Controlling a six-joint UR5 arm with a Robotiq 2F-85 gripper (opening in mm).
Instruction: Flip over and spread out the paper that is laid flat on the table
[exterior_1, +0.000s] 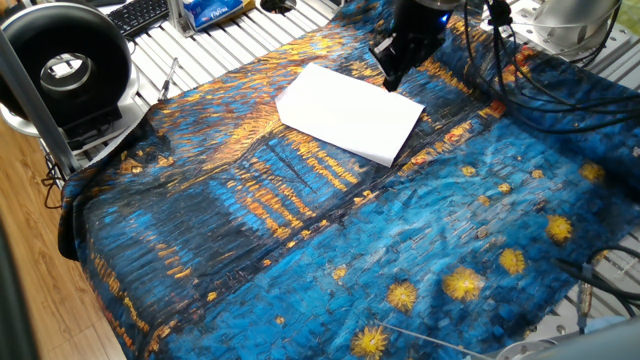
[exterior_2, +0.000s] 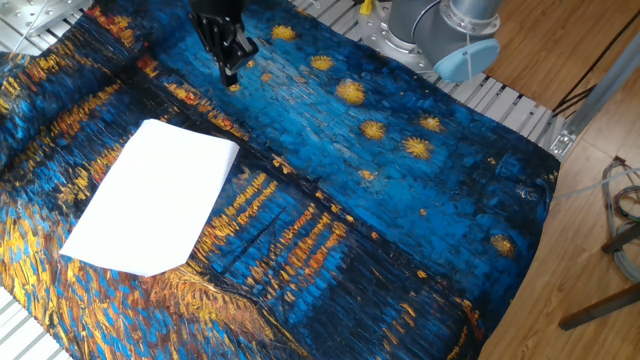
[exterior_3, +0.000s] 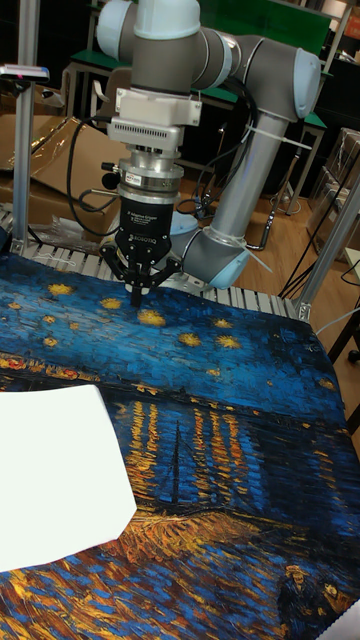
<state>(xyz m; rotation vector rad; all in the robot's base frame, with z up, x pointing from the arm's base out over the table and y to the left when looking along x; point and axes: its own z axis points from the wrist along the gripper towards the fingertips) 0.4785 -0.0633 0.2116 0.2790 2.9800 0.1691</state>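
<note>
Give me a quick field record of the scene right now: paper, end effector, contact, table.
paper: white sheet, lying flat on the cloth, no fold or lifted corner visible
end effector: fingers together, pointing down, beyond the sheet's far edge
contact: none visible; it holds nothing
table: blue cloth with orange streaks and yellow stars, covering the surface
flip: not yet begun
</note>
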